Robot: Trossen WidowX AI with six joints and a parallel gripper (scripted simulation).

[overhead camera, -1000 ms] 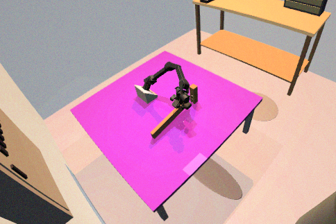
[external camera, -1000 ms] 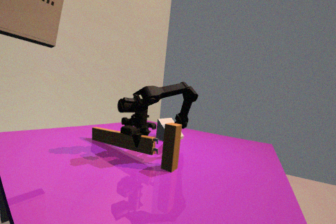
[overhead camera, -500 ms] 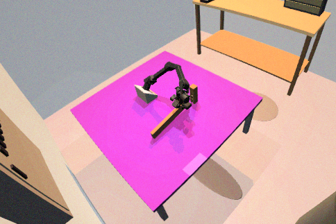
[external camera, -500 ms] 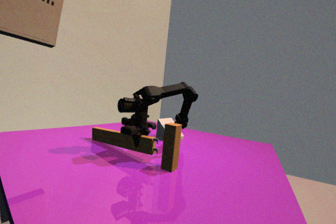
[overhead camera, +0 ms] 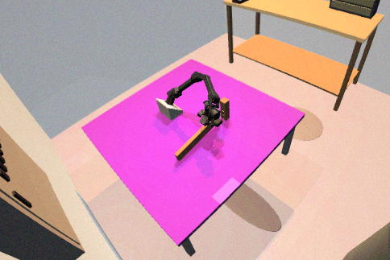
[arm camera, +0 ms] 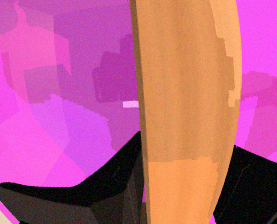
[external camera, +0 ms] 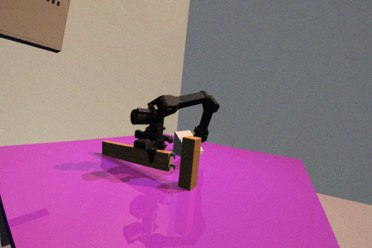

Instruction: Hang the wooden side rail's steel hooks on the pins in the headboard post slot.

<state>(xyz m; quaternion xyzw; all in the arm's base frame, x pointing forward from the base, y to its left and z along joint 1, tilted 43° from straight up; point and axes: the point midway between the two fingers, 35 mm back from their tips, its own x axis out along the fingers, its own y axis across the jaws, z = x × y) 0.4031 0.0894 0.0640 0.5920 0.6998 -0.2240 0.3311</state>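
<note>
You are handling a long, stiff wooden side rail, and it looks rigid enough that any twist at your wrist will swing the whole length. Judge it moderately heavy for this arm, with most of its length trailing away from the grip, so expect it to pivot about its far end on the pink table. The faces look smooth, so a squeeze across the flat sides is the sensible hold, taken close to the hooked end, which is about where you have it.

Your gripper is closed partway on the rail, 1 finger on each side face, jaws stopped by the wood and not fully together. The wrist view shows the plank running straight out between the dark fingers.

The rail lies aslant across the table, its near end raised slightly and just beside the upright headboard post, its far end apparently down on the table. The 2 steel hooks stick out of the rail's end toward the post, close to it but seemingly not yet inside the slot; the pins are hidden from every view.

Keep the rail square to the post, since a stiff piece will jam if the hooks meet the slot edge at an angle
</note>
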